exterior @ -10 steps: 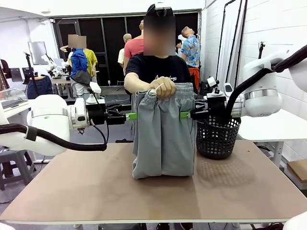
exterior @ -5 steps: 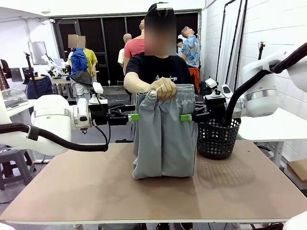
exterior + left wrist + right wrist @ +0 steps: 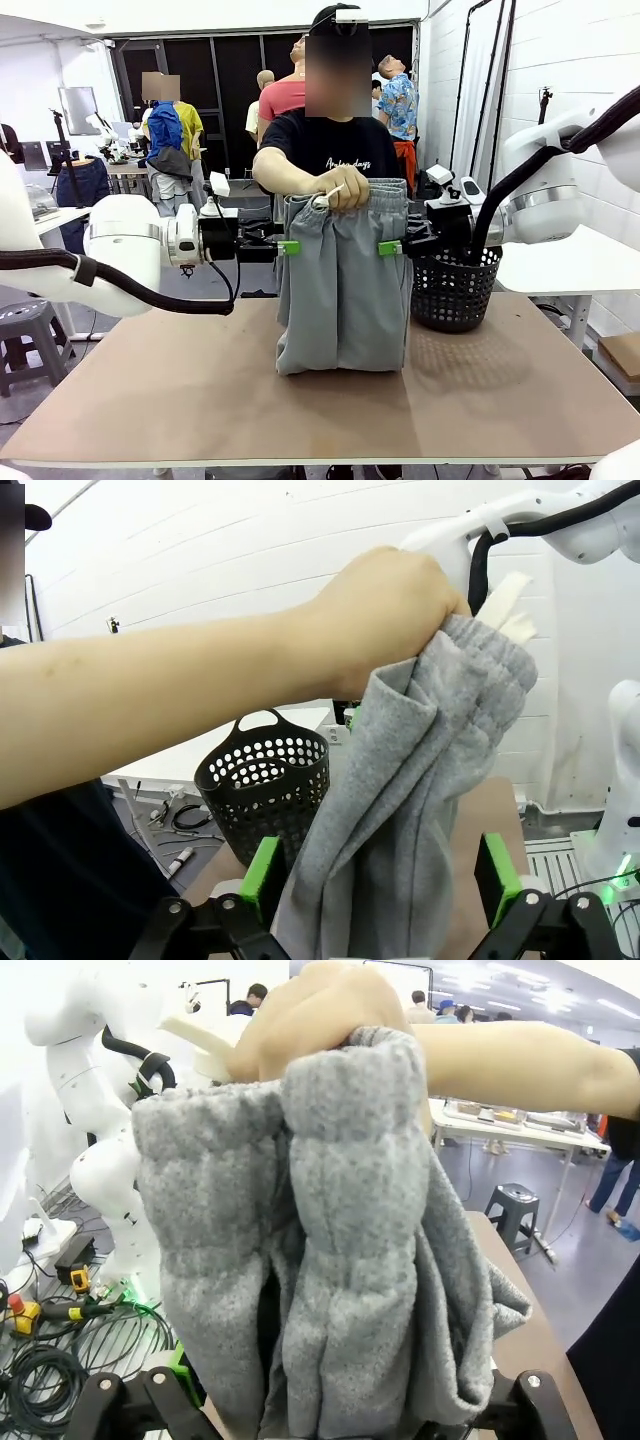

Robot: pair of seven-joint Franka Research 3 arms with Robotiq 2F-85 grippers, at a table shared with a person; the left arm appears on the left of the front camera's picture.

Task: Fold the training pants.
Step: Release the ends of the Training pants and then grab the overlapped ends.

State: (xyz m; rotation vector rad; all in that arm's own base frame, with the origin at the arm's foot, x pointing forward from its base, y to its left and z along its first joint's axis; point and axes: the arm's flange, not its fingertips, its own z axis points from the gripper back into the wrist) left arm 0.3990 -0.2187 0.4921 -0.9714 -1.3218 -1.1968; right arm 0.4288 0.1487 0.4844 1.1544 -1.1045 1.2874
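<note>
Training pants [image 3: 343,290], one — basket [image 3: 456,296], one

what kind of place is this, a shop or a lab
Probably a robotics lab or workshop, not a shop: a white robot arm stands either side of the table, a person holds up the training pants between them, and loose cables lie coiled nearby.

A line of pale script [image 3: 347,163] runs across the chest of the person's black T-shirt [image 3: 300,150], in the upper middle of the front view. The person's hand [image 3: 345,187] covers its lower middle, and the letters are too small to read for sure. It seems to begin with a capital A and end in "ays". No other text, label, brand or number can be read in the front or wrist views.
</note>
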